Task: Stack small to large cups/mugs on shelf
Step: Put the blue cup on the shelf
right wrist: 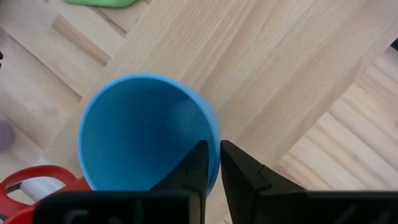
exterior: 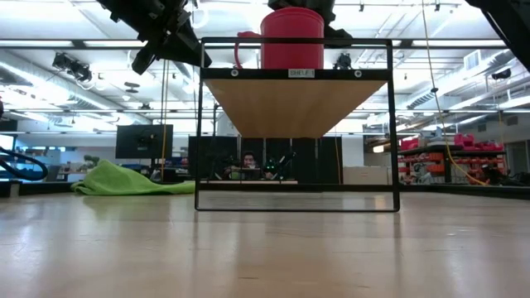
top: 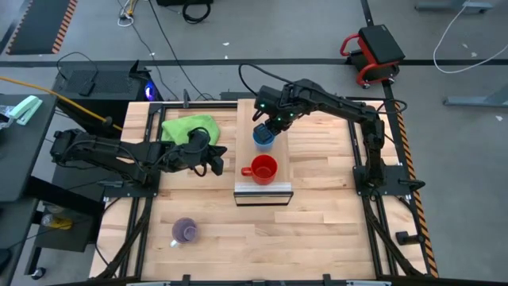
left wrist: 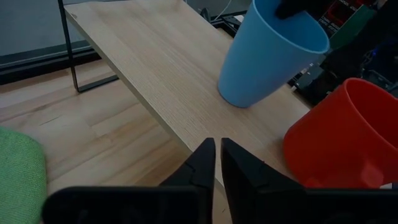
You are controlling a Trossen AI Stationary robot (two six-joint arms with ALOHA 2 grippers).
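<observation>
Light-blue cup (right wrist: 146,134) on shelf (right wrist: 273,68), rim pinched by right tool (right wrist: 212,163).

I see a grey floor (top: 238,32) crossed by loose cables (top: 171,40), with a red cart (top: 373,52) parked there. Ceiling strip lights (exterior: 74,56) glow over shelving (exterior: 431,157).

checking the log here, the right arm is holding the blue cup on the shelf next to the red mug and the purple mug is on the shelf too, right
Not quite. The purple mug is not on the shelf; the high view shows it on the tabletop, in front of the left arm. The rest holds: the right gripper has its fingers on the rim of the blue cup, beside the red mug.
</observation>
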